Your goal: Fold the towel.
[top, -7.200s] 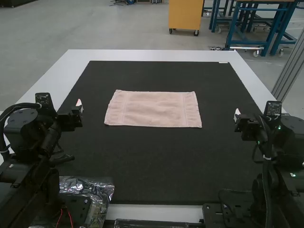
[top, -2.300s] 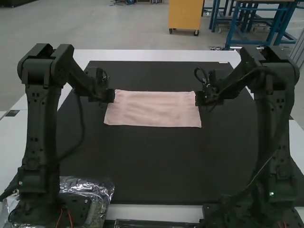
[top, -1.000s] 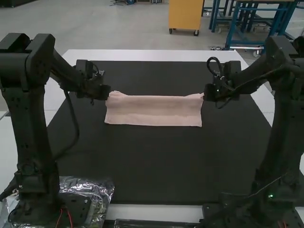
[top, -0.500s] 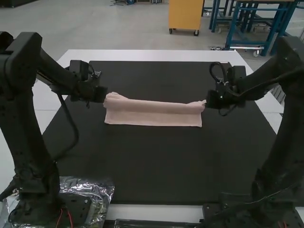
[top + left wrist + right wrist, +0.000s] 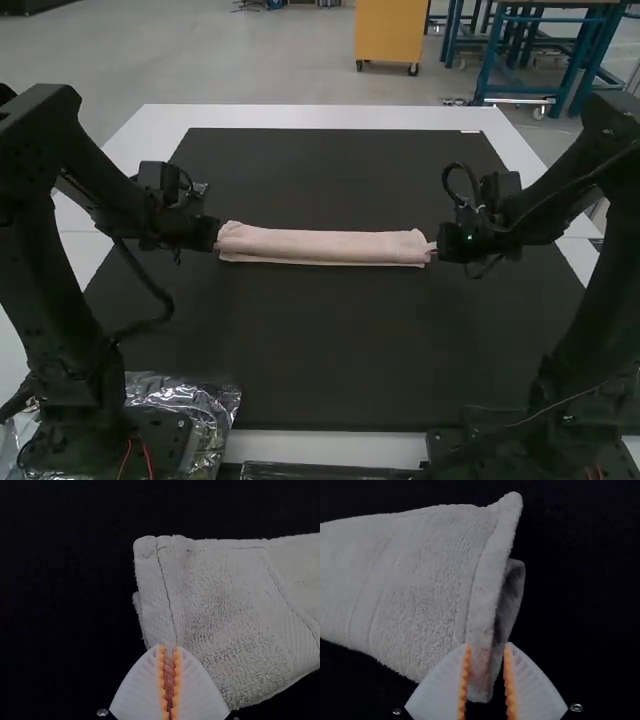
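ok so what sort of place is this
Probably a robotics lab or test station: a left robot arm and a right robot arm stand at a white table with a black mat, and a plain pink towel lies between them, likely as practice material.

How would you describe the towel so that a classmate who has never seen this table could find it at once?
Start at the white table, then find the big dark mat on it. Between the left gripper and the right gripper lies the towel, a long, narrow folded strip. Its pale pink sets it apart from dark mat and black grippers.
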You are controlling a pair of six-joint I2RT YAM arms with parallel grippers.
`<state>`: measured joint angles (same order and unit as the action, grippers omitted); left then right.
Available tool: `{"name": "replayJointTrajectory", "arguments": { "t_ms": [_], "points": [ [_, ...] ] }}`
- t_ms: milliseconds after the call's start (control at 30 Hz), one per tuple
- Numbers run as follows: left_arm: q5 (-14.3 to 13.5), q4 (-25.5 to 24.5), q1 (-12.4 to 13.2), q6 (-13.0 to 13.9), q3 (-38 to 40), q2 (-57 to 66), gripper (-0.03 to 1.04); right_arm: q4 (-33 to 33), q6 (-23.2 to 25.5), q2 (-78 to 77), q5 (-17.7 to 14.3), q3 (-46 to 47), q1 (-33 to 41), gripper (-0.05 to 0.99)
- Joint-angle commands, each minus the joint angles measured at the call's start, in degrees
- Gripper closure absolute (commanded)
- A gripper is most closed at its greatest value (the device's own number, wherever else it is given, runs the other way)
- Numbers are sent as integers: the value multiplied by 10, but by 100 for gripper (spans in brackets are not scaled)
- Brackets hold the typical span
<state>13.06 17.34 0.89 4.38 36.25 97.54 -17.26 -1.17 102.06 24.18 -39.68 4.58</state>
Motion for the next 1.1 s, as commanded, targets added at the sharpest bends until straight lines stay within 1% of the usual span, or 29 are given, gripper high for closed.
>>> {"name": "replayJointTrajectory", "arguments": {
  "t_ms": [0, 33, 67, 100, 133, 167, 267, 367, 567, 667, 833, 967, 1067],
  "points": [
    [-9, 16, 5, 3, -21, -9, 61, -6, -4, 3, 2, 3, -13, 44],
    [-8, 19, 8, 0, -23, -9, 44, -6, -4, 3, 2, 2, -14, 32],
    [-2, 23, 8, -4, -25, -11, 30, -5, -2, 2, 2, 0, -14, 19],
    [2, 28, 9, -10, -24, -11, 16, -5, -1, 1, 2, -1, -14, 9],
    [2, 35, 9, -16, -22, -13, 4, -3, 0, -2, 2, -6, -14, 2],
    [1, 41, 10, -22, -20, -16, 3, -1, 3, -6, 3, -10, -14, 2],
    [2, 43, 10, -27, -8, -37, 3, 6, 7, -27, 4, -22, -12, 2],
    [2, 54, 7, -50, 2, -52, 3, 6, 27, -38, 4, -33, -8, 2],
    [2, 52, 7, -55, 15, -58, 4, -1, 32, -28, -3, -44, 11, 2],
    [1, 50, 10, -68, 15, -58, 4, -4, 31, -13, -8, -47, 18, 2],
    [0, 48, 6, -69, 12, -69, 4, -9, 30, 16, -9, -53, 25, 2],
    [-1, 49, 6, -70, 11, -82, 4, -15, 28, 31, -20, -53, 36, 2],
    [-1, 48, 6, -70, 10, -94, 4, -19, 28, 42, -20, -53, 42, 2]
  ]
}}
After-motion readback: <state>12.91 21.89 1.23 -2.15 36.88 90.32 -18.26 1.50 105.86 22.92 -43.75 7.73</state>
